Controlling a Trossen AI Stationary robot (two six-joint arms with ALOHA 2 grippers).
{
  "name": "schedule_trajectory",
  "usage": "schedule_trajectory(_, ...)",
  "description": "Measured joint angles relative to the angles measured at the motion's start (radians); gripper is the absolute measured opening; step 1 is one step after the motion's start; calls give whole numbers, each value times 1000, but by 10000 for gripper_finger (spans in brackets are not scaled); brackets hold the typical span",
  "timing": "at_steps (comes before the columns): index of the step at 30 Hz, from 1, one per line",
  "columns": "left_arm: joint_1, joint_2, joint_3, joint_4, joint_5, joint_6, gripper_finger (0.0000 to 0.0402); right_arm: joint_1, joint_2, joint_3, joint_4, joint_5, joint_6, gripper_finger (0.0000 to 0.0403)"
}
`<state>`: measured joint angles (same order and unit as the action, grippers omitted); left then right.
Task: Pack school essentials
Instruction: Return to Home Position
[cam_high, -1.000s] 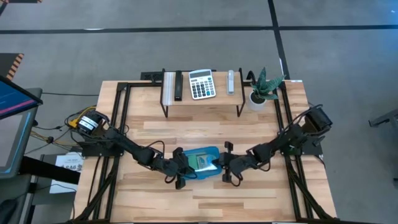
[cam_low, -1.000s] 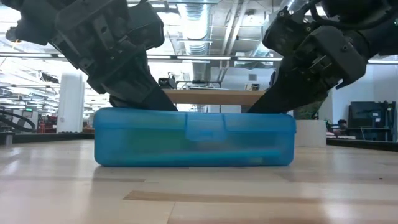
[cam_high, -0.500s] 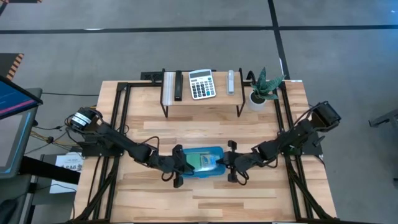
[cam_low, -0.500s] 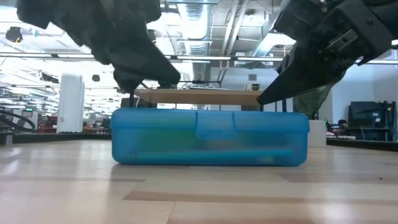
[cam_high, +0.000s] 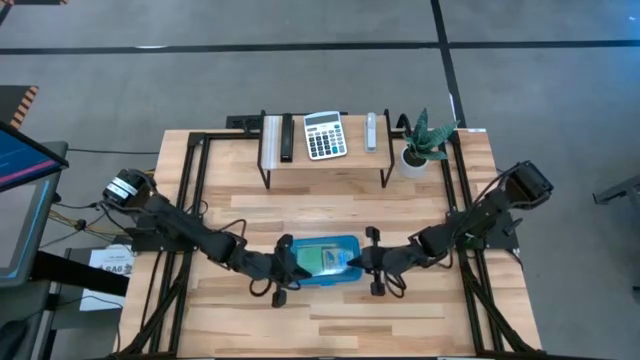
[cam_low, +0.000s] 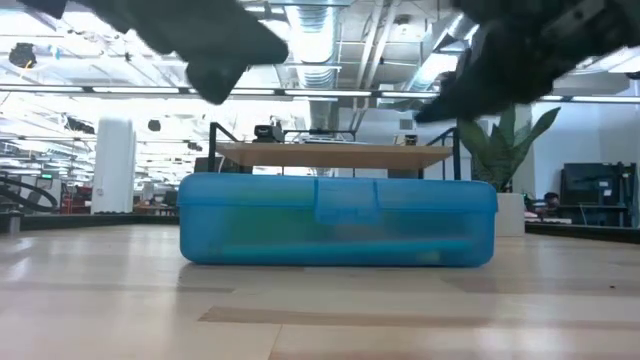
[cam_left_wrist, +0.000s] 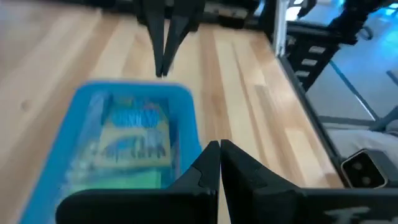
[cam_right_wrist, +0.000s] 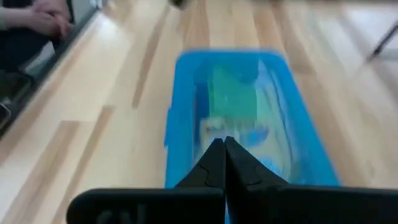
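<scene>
A second ago both my claws were pressed down on the lid of the blue box (cam_low: 338, 220). Now they are off it: in the low view they are dark blurs above the lid with open air under them. From above, my left claw (cam_high: 284, 268) sits just beside one end of the box and my right claw (cam_high: 371, 262) just beside the other, each lifted a little. Each wrist view shows my fingertips pinched together with nothing between them.

The box slid slightly sideways while I pressed, then settled. It rests flat on the table (cam_high: 330, 310), midway between my arms, with its lid down and the front latch flush. The school essentials (cam_right_wrist: 231, 99) show through the lid only as green and yellow shapes, too blurred to tell apart. The calculator (cam_high: 323, 135) and potted plant (cam_high: 425, 140) stand well apart at the far side, left out.

I judge the packing finished; only pulling my arms back remains.
</scene>
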<state>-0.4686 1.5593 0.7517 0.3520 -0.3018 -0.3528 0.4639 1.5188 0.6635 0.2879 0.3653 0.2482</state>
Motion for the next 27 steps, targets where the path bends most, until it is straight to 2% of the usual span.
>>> schedule_trajectory(6, 95, -106, 0, 28, 29, 141, 0, -32, -133, 0, 12, -1, -147, 8)
schedule_trajectory(14, 261, -221, 1, 194, 104, 403, 0, -59, -364, 1, -61, -1, -314, 8)
schedule_trajectory(21, 496, -321, 0, 162, 318, 357, 0, -124, -576, 0, -242, -2, -384, 8)
schedule_trajectory(23, 533, -372, 0, 133, 342, 361, 0, -140, -642, 0, -279, -4, -393, 8)
schedule_trajectory(27, 564, -480, 0, 68, 324, 429, 0, -176, -785, -47, -285, -43, -458, 8)
